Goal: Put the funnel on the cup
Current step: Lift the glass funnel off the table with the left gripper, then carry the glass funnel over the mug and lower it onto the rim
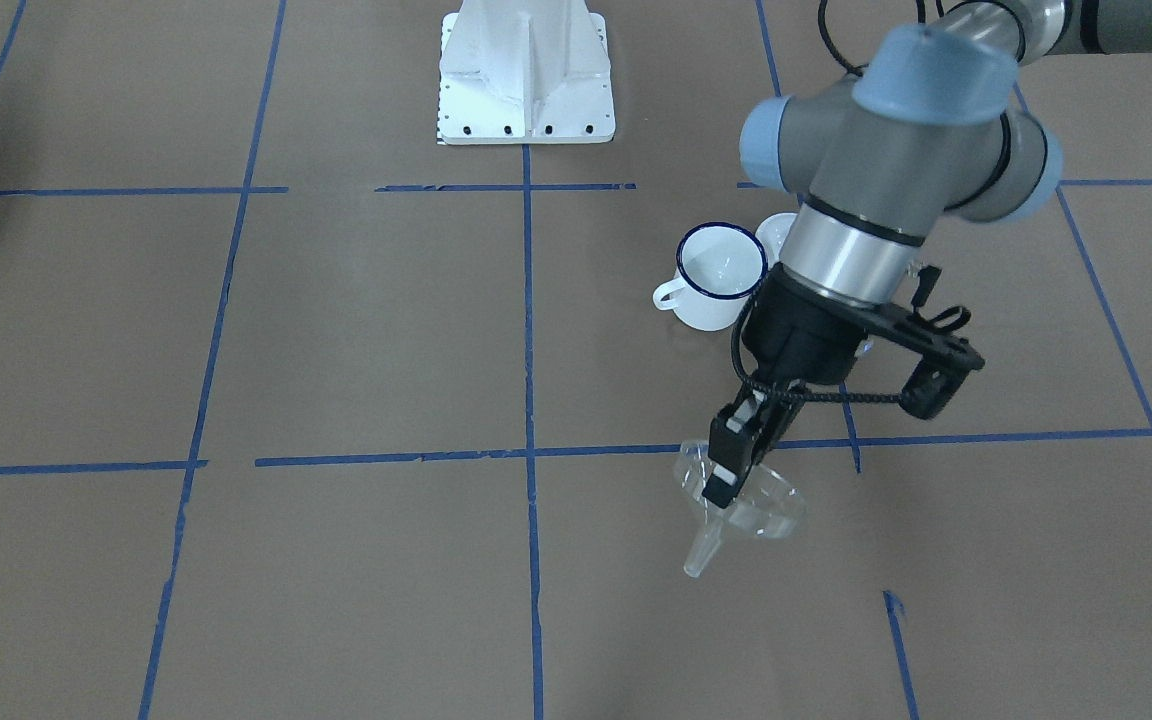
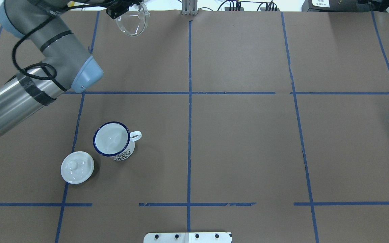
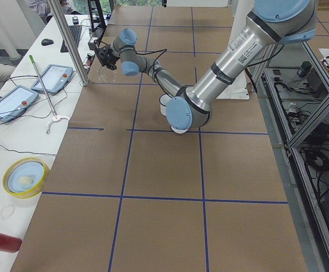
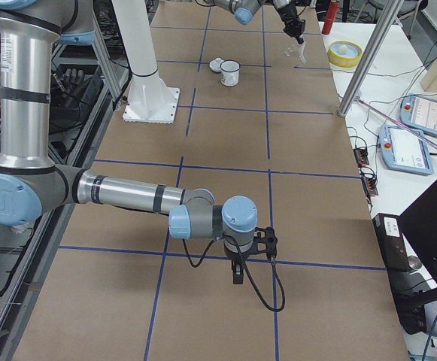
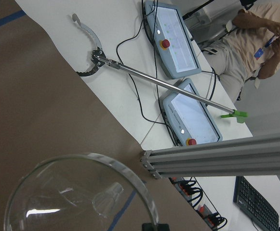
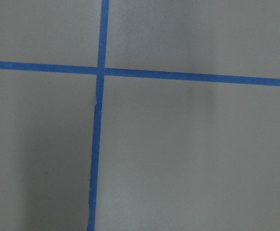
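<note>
Pinching the funnel (image 1: pixel 771 508) by its rim with the left gripper (image 1: pixel 721 485), tilted, apparently off the table near the operators' edge, well apart from the cup (image 2: pixel 111 139). Looks light, stiff, slick clear plastic, so liable to pivot. Rim wall seems the right hold. Right gripper (image 4: pixel 237 274) is open and empty.

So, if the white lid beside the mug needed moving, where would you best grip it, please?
Probably the knob at the centre of the lid, coming straight down from above: it lies flat, knob up, with its low rim against the table, and the cup stands close beside.
</note>
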Motion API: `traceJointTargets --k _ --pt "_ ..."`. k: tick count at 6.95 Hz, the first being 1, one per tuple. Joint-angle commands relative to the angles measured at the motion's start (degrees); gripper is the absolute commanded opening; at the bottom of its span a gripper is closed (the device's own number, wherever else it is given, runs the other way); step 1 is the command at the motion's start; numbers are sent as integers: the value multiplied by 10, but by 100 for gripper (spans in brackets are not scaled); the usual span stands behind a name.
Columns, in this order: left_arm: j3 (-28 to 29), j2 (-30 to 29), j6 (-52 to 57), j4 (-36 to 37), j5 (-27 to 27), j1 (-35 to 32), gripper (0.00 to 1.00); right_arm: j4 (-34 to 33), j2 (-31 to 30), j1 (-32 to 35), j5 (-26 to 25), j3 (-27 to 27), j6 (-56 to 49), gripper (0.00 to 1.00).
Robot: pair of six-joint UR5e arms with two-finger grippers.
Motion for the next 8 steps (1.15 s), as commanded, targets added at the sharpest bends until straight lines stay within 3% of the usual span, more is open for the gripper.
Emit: traceJointTargets --k 1,2,4,5,8 --pt "-191 4 86 321 -76 9 0 0 0 0 0 0 0 100" --pt "-227 4 155 424 -92 51 0 0 0 0 0 0 0 100" --pt "-230 5 241 541 -93 125 0 0 0 0 0 0 0 100" --pt "-212 7 259 556 -92 153 0 0 0 0 0 0 0 100" --pt "-172 13 306 547 -86 155 0 0 0 0 0 0 0 100"
